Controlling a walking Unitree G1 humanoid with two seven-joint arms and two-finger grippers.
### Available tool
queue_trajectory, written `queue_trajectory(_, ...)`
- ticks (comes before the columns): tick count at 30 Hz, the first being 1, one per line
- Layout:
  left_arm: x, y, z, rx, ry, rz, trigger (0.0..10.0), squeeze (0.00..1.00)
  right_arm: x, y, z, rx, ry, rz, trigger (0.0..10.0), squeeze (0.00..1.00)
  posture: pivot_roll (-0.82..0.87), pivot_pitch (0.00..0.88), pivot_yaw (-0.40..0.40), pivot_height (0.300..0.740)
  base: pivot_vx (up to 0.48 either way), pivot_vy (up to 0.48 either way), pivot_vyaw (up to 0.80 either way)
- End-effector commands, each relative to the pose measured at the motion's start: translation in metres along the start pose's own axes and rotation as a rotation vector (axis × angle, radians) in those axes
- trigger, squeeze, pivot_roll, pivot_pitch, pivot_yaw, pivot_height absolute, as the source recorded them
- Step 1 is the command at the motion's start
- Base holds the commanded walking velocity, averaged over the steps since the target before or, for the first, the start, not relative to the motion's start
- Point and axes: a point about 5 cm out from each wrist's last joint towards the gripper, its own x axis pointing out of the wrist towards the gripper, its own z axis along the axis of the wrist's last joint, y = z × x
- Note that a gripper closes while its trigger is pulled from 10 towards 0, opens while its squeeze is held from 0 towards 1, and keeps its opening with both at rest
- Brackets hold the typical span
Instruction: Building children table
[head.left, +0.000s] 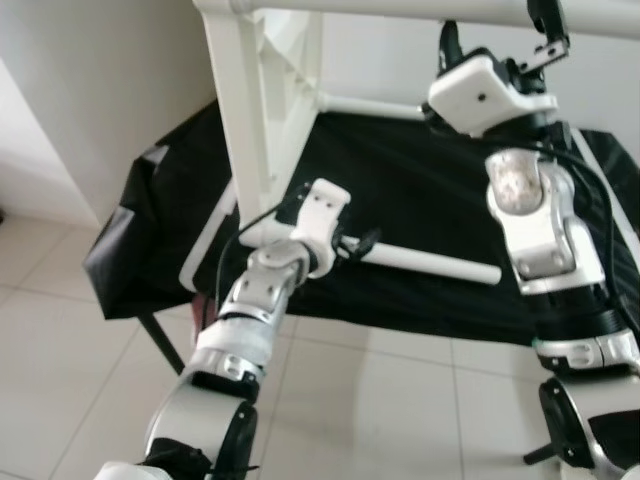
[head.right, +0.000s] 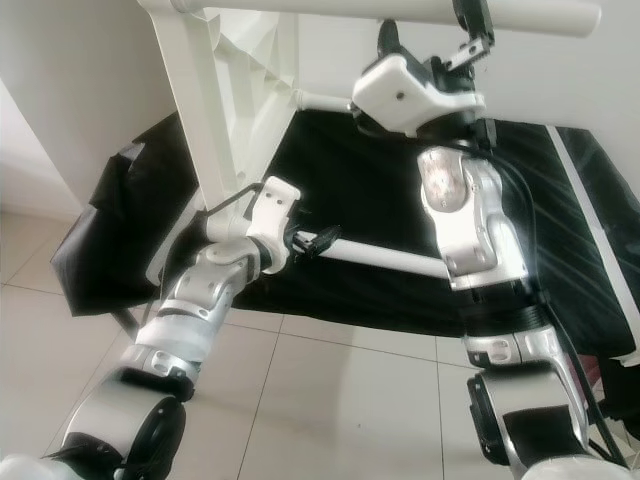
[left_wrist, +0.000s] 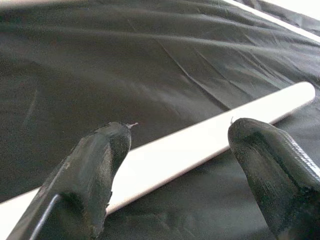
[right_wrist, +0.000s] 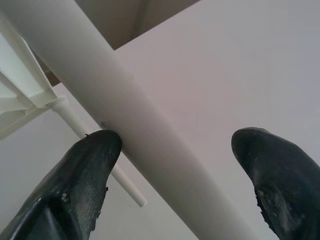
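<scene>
Table frame (head.left: 262, 120) on cloth (head.left: 400, 200), attached leg (head.left: 430, 262) in front, R of L gripper (head.left: 365, 243)

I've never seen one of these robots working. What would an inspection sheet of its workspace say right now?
Surface: black cloth draped over a low support, on pale floor tiles.
Job's things: white table frame standing on the cloth; attached white rod lying on the cloth; the frame's thick white tube up high.
Clutter: nothing seen.
Grippers: left gripper open, fingers straddling the attached rod; right gripper raised, open around the thick tube, one finger touching it.
Cables: black cable along the right arm.
Surroundings: plain white wall.
</scene>
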Motion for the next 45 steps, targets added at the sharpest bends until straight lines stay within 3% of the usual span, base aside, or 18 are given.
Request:
queue_trajectory(1,0.001,0.016,0.002,-0.003,-0.006,0.326,10.0,0.0,0.005,-0.002,0.0,-0.023,0.002,0.012,10.0,0.0,0.05,0.0,-0.039,0.74,0.0,0.0,0.0)
queue_trajectory(5,0.004,0.017,0.005,-0.001,-0.009,0.338,10.0,0.0,0.008,0.001,-0.001,-0.035,0.006,0.029,10.0,0.0,0.05,0.0,-0.041,0.74,0.0,0.0,0.0)
queue_trajectory(8,0.004,0.019,0.009,0.005,-0.032,0.33,10.0,0.0,-0.011,0.011,-0.007,-0.001,0.051,0.067,10.0,0.0,0.05,0.0,-0.041,0.74,0.0,0.0,0.0)
queue_trajectory(15,0.002,0.017,0.009,0.017,-0.063,0.29,10.0,0.0,-0.036,0.023,-0.015,0.034,0.131,0.098,10.0,0.0,0.06,0.0,-0.038,0.74,0.0,0.0,0.0)
queue_trajectory(17,0.001,0.013,0.008,0.03,-0.087,0.247,10.0,0.0,-0.056,0.031,-0.023,0.077,0.22,0.119,10.0,0.0,0.05,0.0,-0.034,0.74,0.0,0.0,0.0)
queue_trajectory(20,0.0,0.012,0.008,0.035,-0.096,0.237,10.0,0.0,-0.063,0.033,-0.025,0.086,0.244,0.118,10.0,0.0,0.06,0.0,-0.031,0.74,0.0,0.0,0.0)
queue_trajectory(24,-0.009,0.006,0.003,0.072,-0.138,0.186,10.0,0.0,-0.103,0.04,-0.039,0.304,0.475,0.047,10.0,0.0,0.06,0.0,-0.024,0.74,0.0,0.0,0.0)
queue_trajectory(26,-0.018,0.005,0.001,0.055,-0.18,0.179,10.0,0.0,-0.123,0.039,-0.047,0.515,0.633,-0.064,10.0,0.0,0.06,0.0,-0.021,0.74,0.0,0.0,0.0)
queue_trajectory(28,-0.022,0.004,-0.001,0.054,-0.182,0.18,10.0,0.0,-0.133,0.041,-0.05,0.6,0.698,-0.099,10.0,0.0,0.06,0.0,-0.021,0.74,0.0,0.0,0.0)
queue_trajectory(29,-0.022,0.004,-0.001,0.054,-0.182,0.18,10.0,0.0,-0.133,0.041,-0.05,0.6,0.698,-0.099,10.0,0.0,0.06,0.0,-0.021,0.74,0.0,0.0,0.0)
queue_trajectory(32,-0.036,0.003,-0.006,0.055,-0.208,0.188,10.0,0.0,-0.154,0.044,-0.051,0.754,0.769,-0.146,10.0,0.0,0.06,0.0,-0.019,0.74,0.0,0.0,0.0)
queue_trajectory(34,-0.036,0.003,-0.006,0.055,-0.208,0.188,10.0,0.0,-0.154,0.044,-0.051,0.754,0.769,-0.146,10.0,0.0,0.06,0.0,-0.019,0.74,0.0,0.0,0.0)
queue_trajectory(38,-0.056,0.001,-0.012,-0.023,-0.256,0.184,10.0,0.0,-0.17,0.042,-0.047,0.818,0.769,-0.185,10.0,0.0,0.05,0.0,-0.009,0.74,0.0,0.0,0.0)
queue_trajectory(41,-0.075,-0.002,-0.028,0.006,-0.263,0.193,10.0,0.0,-0.199,0.047,-0.044,0.807,0.787,-0.168,10.0,0.0,0.04,0.0,0.0,0.74,0.0,0.0,0.0)
queue_trajectory(45,-0.087,-0.003,-0.037,-0.008,-0.263,0.213,10.0,0.0,-0.221,0.051,-0.043,0.811,0.859,-0.138,10.0,0.0,0.04,0.0,0.005,0.74,0.0,0.0,0.0)
